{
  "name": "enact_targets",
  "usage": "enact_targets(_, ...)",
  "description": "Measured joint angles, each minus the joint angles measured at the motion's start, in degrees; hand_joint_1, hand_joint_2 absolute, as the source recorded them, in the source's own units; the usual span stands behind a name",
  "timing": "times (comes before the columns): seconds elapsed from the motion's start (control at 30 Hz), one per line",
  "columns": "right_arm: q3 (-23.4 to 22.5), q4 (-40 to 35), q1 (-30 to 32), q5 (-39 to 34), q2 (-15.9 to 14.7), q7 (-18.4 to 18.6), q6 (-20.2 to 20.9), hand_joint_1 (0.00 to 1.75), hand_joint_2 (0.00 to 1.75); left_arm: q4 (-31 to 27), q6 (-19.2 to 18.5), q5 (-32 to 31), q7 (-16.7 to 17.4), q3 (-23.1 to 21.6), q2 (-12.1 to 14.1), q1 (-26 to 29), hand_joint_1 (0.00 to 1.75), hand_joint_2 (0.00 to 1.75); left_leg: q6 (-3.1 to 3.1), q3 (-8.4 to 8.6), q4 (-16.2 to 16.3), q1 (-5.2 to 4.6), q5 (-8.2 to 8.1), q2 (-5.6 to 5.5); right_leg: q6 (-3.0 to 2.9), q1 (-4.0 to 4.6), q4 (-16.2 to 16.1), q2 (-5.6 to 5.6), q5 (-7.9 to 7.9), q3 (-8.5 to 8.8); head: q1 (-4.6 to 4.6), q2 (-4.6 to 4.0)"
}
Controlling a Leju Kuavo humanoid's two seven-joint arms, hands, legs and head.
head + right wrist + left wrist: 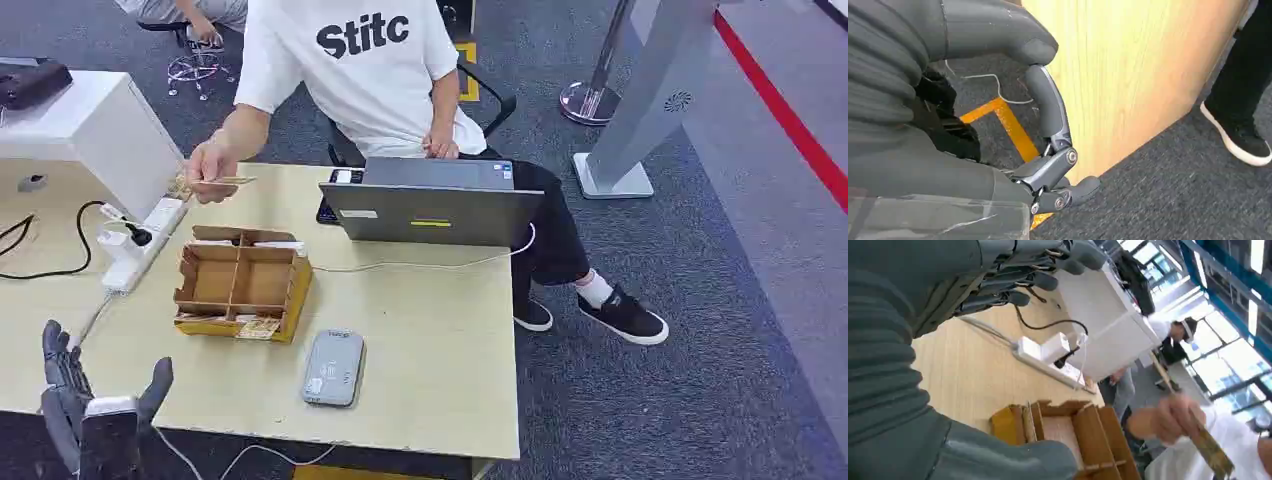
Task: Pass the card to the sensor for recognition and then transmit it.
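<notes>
A person in a white T-shirt sits behind the table and holds a tan card [228, 181] out over its far left corner; in the left wrist view the card [1209, 444] is pinched in their fingers. The grey card sensor [333, 367] lies flat near the table's front edge. My left hand [95, 400] is raised at the front left corner, fingers spread and empty, well short of the card; its fingers [1018, 277] reach over the tabletop. My right hand [1048, 125] hangs beside the table's wooden side, holding nothing, fingers loosely bent.
A cardboard divider box [240, 283] with more cards in its front slot stands left of the sensor. A white power strip [145, 240] and cables lie at the left edge. An open grey laptop [430, 205] stands at the back. The person's shoe [1243, 142] is on the carpet.
</notes>
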Motion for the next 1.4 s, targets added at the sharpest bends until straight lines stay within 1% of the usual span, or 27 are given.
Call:
enact_targets(0.1,0.0,0.1,-0.4,0.3,0.2,0.0,0.2,0.0,1.75,0.0,0.0,-4.7,2.4,-2.5,1.6,-1.4,0.0,1.75,0.0,0.01,0.0,0.0,0.0,0.02,-0.01,0.0,0.0,0.01,0.01,0.0,-0.02,0.0)
enact_targets(0.27,-0.1,0.3,-1.2,0.5,0.4,-0.1,0.3,0.0,1.75,0.1,-0.4,-12.8,6.8,-7.5,5.4,-4.6,0.0,1.75,0.0,0.0,0.0,0.01,0.01,0.02,-0.01,0.01,0.0,0.01,0.01,0.0,0.0,0.0)
enact_targets(0.47,-0.1,0.5,-2.0,1.5,0.8,-0.2,0.3,0.0,1.75,1.1,-1.0,-20.8,12.8,-13.4,9.9,-8.6,0.0,1.75,0.01,0.0,0.0,0.01,0.02,0.02,-0.02,0.0,0.0,0.02,0.02,0.0,0.0,0.0)
enact_targets(0.93,0.8,1.1,-4.1,4.3,1.7,-1.5,-0.7,0.0,1.75,5.6,-1.4,-40.1,27.0,-27.1,20.9,-18.1,0.0,1.75,-0.02,0.0,0.0,0.01,0.04,0.03,-0.03,0.0,0.0,0.04,0.03,-0.02,0.0,0.0)
enact_targets(0.97,1.0,1.1,-4.2,4.6,1.8,-1.6,-0.9,0.0,1.75,6.0,-1.4,-41.5,28.1,-28.0,21.7,-18.8,1.34,1.75,-0.02,-0.01,0.0,0.01,0.04,0.03,-0.03,0.01,0.0,0.04,0.03,-0.02,-0.02,0.0)
enact_targets(1.0,1.1,1.1,-4.3,4.7,1.8,-1.7,-0.9,0.0,1.75,6.3,-1.4,-42.4,28.8,-28.7,22.4,-19.5,1.75,1.75,-0.02,-0.01,0.0,0.01,0.04,0.02,-0.03,0.01,0.0,0.03,0.03,-0.02,0.0,0.0)
enact_targets(1.23,2.6,1.3,-5.3,6.6,2.2,-2.7,-1.9,0.0,1.75,8.4,-1.4,-51.4,35.4,-34.9,27.5,-23.3,1.75,1.75,-0.03,-0.01,0.0,0.01,0.05,0.03,-0.03,0.0,0.0,0.04,0.03,-0.02,0.0,0.0)
enact_targets(1.33,3.3,1.4,-5.4,7.3,2.3,-3.3,-2.4,0.0,1.75,8.7,-1.4,-54.9,37.8,-36.9,29.1,-24.5,1.75,1.75,-0.02,-0.03,0.0,0.01,0.05,0.02,-0.03,0.01,0.0,0.04,0.03,-0.03,0.0,0.0)
enact_targets(1.4,3.9,1.4,-5.7,8.2,2.4,-3.9,-3.0,0.0,1.75,9.1,-1.4,-58.6,40.2,-38.7,30.5,-26.0,1.75,1.75,-0.03,-0.04,0.0,0.02,0.05,0.02,-0.03,0.01,0.0,0.04,0.04,-0.03,0.0,0.0)
